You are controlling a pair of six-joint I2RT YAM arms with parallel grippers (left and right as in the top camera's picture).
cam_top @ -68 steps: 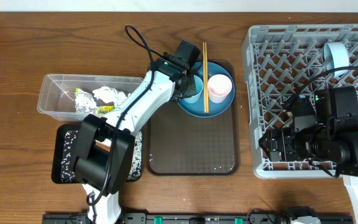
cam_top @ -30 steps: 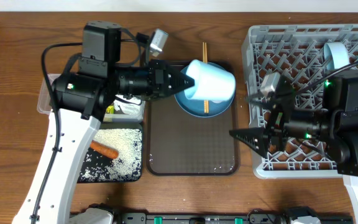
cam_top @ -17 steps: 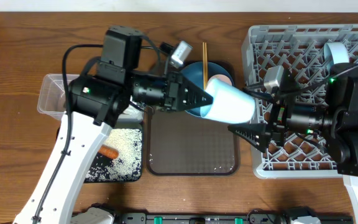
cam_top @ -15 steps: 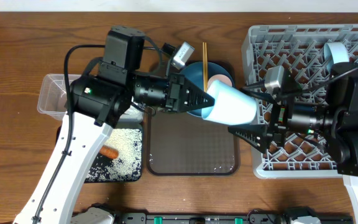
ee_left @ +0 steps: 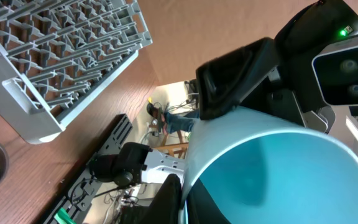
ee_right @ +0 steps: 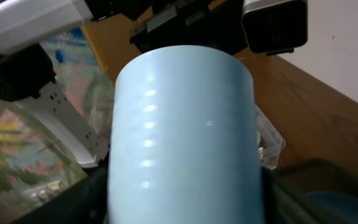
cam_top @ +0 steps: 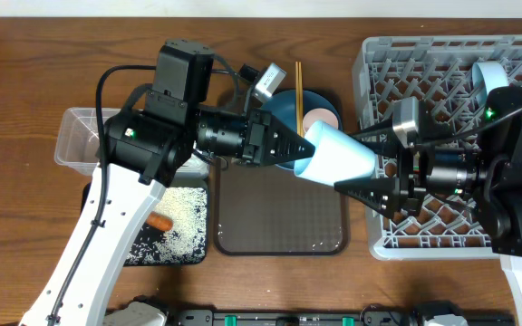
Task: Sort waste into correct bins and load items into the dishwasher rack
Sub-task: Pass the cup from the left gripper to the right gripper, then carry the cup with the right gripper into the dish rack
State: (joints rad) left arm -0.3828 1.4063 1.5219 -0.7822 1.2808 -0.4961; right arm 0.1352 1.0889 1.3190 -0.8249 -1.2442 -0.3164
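**Cup held level between two arms**

The light blue cup (cam_top: 338, 163) hangs above the brown tray (cam_top: 279, 217), just toward 3 o'clock of centre. Its long axis lies flat, mouth toward 9 o'clock and base toward 3 to 4 o'clock; the left gripper (cam_top: 299, 156) is clenched on the rim; the right gripper (cam_top: 344, 163) straddles the wall, and I cannot tell whether it presses. The left wrist view shows the hollow inside (ee_left: 272, 168) and the dishwasher rack (ee_left: 73, 56); the right wrist view shows only the smooth outer wall (ee_right: 185, 143). Overhead, the pale pink cup (cam_top: 320, 119), blue plate (cam_top: 284, 109) and chopsticks (cam_top: 298, 81) sit at 12 o'clock.
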